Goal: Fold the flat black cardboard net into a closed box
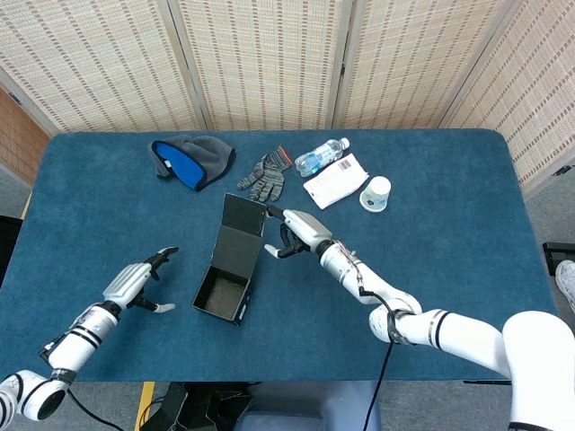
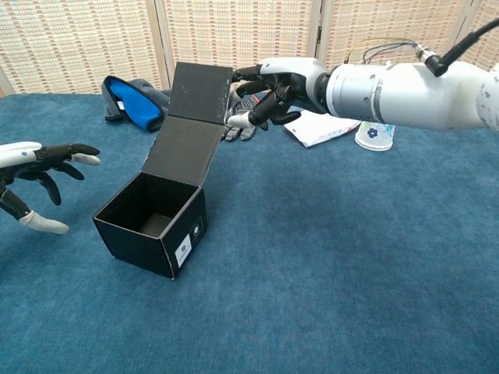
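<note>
The black cardboard box (image 1: 222, 296) (image 2: 150, 226) stands open at the middle front of the blue table (image 1: 449, 251), with its lid flap (image 1: 241, 229) (image 2: 195, 117) raised behind it. My right hand (image 1: 292, 232) (image 2: 274, 87) is at the flap's upper right edge. A fingertip touches the top corner, the thumb hovers beside the edge, and nothing shows clamped between them. My left hand (image 1: 137, 283) (image 2: 37, 167) hovers left of the box, apart from it, with fingers spread and empty.
Behind the box lie a grey and blue beanie (image 1: 193, 162) (image 2: 129, 97), a grey glove (image 1: 263, 177), a water bottle (image 1: 321, 157), a white packet (image 1: 335, 180) (image 2: 320, 128) and a paper cup (image 1: 376, 193) (image 2: 374, 134). Woven screens close off the far side.
</note>
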You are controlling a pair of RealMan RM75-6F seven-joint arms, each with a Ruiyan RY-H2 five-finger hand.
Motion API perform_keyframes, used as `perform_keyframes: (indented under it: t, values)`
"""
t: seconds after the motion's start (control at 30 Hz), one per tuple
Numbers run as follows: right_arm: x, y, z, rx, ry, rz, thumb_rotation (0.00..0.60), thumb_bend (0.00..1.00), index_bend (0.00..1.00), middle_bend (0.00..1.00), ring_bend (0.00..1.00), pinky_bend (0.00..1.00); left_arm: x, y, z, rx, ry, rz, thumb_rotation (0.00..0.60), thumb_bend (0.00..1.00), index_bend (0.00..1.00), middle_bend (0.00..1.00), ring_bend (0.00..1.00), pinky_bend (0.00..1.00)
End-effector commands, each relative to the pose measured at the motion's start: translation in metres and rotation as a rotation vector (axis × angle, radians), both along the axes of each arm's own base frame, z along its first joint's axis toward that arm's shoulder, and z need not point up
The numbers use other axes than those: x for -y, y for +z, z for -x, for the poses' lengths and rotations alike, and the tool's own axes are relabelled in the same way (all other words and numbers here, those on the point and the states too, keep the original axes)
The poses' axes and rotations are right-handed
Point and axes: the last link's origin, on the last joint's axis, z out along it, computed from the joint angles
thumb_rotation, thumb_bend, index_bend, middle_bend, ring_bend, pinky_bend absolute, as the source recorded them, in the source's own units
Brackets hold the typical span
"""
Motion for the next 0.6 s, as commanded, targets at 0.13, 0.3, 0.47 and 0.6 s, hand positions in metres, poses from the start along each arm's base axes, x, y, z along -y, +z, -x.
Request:
perform_keyframes:
  t: [0.13,0.3,0.47,0.6]
  values:
    - [0.003,0.003,-0.001,0.003,-0.007,0.006,0.6,0.36,0.11,0.23,0.71,0.98,-0.001,-0.015,-0.015,0.057,-0.002,0.044,0.6,0.08,0.0,0.0,0.15,0.37]
    - [-0.004,0.012,0.01,0.008,-0.017,0.004,0.6,0.36,0.11,0.23,0.71,0.98,-0.002,-0.021,-0.02,0.067,0.007,0.085,0.6,0.08,0.0,0.0,0.13,0.36]
    - [-0.015,0.022,0.031,0.005,-0.039,-0.007,0.6,0.36,0.11,0.23,0.71,0.98,0.005,-0.017,-0.019,0.097,0.033,0.104,0.6,0.08,0.0,0.0,0.1,0.34]
    - [-0.026,0.027,0.047,0.003,-0.051,-0.018,0.6,0.36,0.11,0.23,0.71,0.98,0.009,-0.019,-0.021,0.126,0.054,0.134,0.6,0.08,0.0,0.0,0.08,0.33]
